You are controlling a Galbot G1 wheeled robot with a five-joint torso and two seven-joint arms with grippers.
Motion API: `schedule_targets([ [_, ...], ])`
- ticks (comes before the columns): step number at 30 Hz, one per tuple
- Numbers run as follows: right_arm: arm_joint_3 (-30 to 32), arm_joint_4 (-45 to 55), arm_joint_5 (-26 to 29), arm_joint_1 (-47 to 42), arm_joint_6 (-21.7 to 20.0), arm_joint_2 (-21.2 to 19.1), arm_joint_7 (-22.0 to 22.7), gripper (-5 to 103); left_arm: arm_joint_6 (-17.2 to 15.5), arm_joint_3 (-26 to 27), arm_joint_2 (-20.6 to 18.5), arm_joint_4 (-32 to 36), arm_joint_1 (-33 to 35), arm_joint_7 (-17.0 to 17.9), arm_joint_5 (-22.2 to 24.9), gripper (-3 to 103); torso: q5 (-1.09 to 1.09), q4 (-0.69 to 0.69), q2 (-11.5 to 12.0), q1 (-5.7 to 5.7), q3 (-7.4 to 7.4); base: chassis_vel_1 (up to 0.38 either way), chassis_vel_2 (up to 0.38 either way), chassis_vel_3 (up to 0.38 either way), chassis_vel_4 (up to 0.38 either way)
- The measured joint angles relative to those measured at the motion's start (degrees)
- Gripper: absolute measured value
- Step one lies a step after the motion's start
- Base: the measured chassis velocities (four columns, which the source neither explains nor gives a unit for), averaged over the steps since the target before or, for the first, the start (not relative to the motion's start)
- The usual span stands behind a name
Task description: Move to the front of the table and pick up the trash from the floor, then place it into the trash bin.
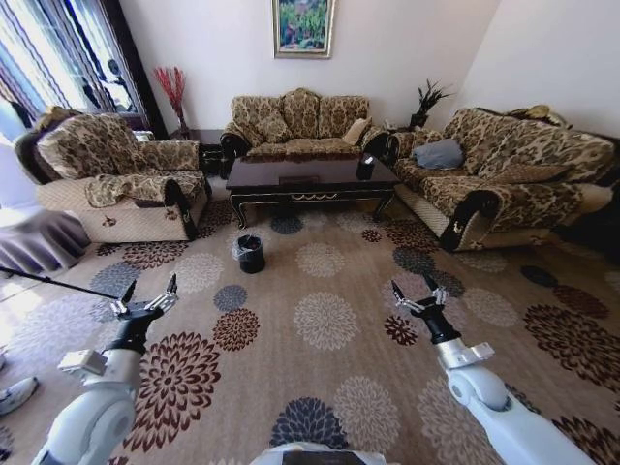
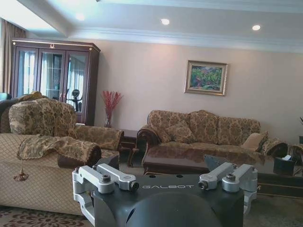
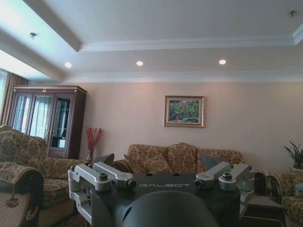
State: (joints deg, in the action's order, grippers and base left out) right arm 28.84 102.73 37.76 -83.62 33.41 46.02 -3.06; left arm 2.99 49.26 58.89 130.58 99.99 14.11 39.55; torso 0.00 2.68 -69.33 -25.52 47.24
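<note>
Well back from the coffee table (image 1: 312,180), I hold my left hand (image 1: 148,294) and right hand (image 1: 415,292) open and empty over the carpet (image 1: 320,320), the black bin (image 1: 251,254) ahead.

open carpet (image 1: 320,291) ahead, trash bin (image 1: 251,253) before table (image 1: 310,179), sofas flanking

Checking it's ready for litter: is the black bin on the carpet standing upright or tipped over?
Upright. In the head view the trash bin stands on the floor before the table, its bag-lined mouth facing up.
</note>
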Motion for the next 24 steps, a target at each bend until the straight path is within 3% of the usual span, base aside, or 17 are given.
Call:
schedule_targets([
  [13, 0.79, 1.35, 0.29, -0.11, -0.29, -1.20, 0.47, 100, -0.15, 0.96, 0.17, 0.66, 1.53, -0.43, -0.98, 100, 0.01, 0.00, 0.31, 0.13, -0.18, 0.000, 0.000, 0.000, 0.000],
  [19, 2.03, 3.06, -0.72, 0.51, -4.23, -4.07, 7.14, 100, -3.29, 3.68, -1.51, 0.97, 1.11, 0.95, 1.98, 100, 0.01, 0.00, 0.48, 0.20, -0.27, 0.000, 0.000, 0.000, 0.000],
  [20, 3.18, 4.18, -1.29, 0.17, -7.85, -5.09, 10.89, 100, -5.37, 4.79, -1.93, 1.18, 0.75, 1.94, 3.41, 100, -0.01, 0.00, 0.50, 0.22, -0.28, 0.000, 0.000, 0.000, 0.000],
  [22, 4.58, 5.66, -0.83, -0.57, -11.28, -5.88, 13.95, 100, -8.51, 6.06, -2.19, 1.45, 0.18, 3.31, 5.16, 100, 0.00, 0.01, 0.55, 0.24, -0.31, 0.000, 0.000, 0.000, 0.000],
  [24, 5.27, 6.22, -0.76, -0.93, -12.36, -6.10, 14.62, 100, -9.74, 6.43, -2.21, 1.45, -0.02, 3.75, 5.57, 100, 0.00, 0.01, 0.56, 0.25, -0.32, 0.000, 0.000, 0.000, 0.000],
])
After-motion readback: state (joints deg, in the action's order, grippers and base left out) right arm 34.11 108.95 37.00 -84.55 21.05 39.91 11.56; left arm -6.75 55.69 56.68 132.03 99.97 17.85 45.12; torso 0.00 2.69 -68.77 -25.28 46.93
